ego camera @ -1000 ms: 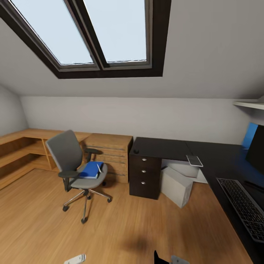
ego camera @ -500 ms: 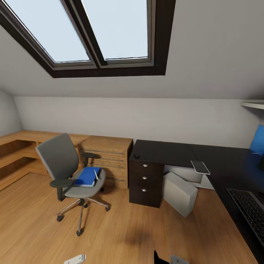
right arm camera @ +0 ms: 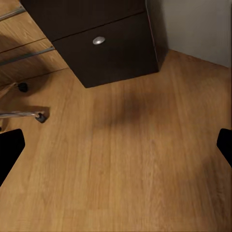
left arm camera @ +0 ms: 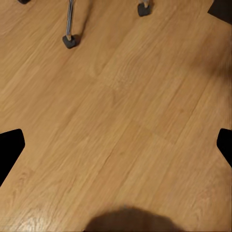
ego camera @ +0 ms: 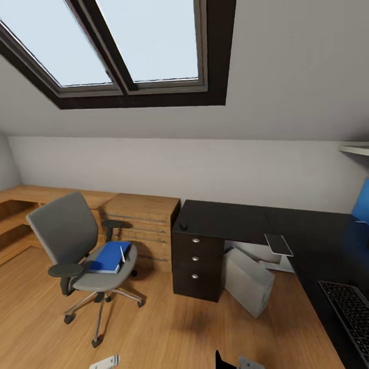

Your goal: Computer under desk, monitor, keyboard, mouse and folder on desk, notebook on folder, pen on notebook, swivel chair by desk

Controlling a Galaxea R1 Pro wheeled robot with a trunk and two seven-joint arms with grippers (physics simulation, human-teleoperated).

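Folder (ego camera: 108, 255) on swivel chair (ego camera: 72, 246) seat, well ahead of both tools. Left tool (left arm camera: 116, 145) and right tool (right arm camera: 116, 145) spread wide over floor, empty.

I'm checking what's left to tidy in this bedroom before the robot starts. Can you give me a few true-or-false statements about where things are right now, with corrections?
1. The blue folder lies on the seat of the swivel chair. True.
2. The mouse sits on the floor beside the chair. False: the mouse rests on the black desk, near its corner above the dark drawer cabinet.
3. The computer stands on the floor under the desk, leaning rather than square. True.
4. The keyboard lies on the wooden drawer chest. False: the keyboard is on the desk.
5. The notebook is stacked on the folder. False: the notebook lies on the desk's edge.
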